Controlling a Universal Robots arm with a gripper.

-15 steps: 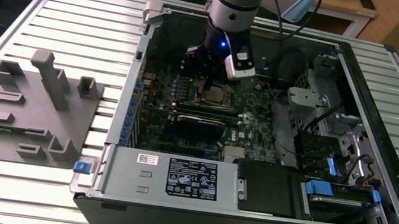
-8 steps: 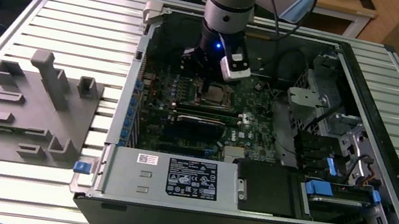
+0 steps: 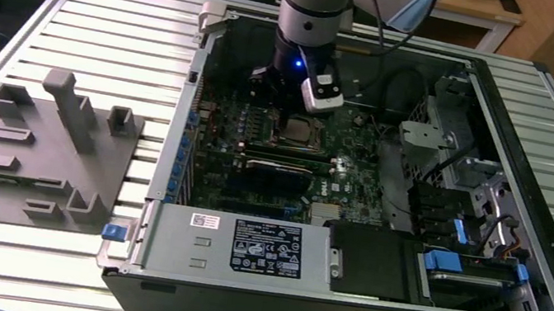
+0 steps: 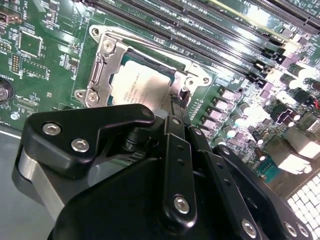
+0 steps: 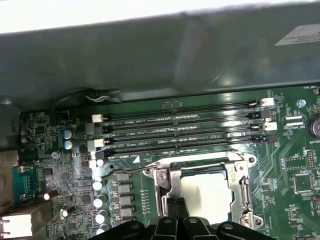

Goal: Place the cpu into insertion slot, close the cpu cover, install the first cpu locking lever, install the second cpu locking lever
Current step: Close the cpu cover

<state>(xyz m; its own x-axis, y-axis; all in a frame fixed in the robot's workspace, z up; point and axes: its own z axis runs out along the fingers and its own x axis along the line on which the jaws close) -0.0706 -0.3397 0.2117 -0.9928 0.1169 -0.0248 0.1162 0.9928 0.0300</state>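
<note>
Small flat silvery-grey square cpu is seated about 11 o'clock off the middle of the green circuit board in the exterior view. Thin silvery metal frame cpu cover lies flat over it. Black gripper has its fingers pressed together, tips at the cover's edge. Likely the lever step, which calls for a firm, controlled push.

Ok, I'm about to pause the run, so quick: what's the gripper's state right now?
Gripper: closed, its tips together at the edge of the cpu cover, with nothing visibly held.
</note>
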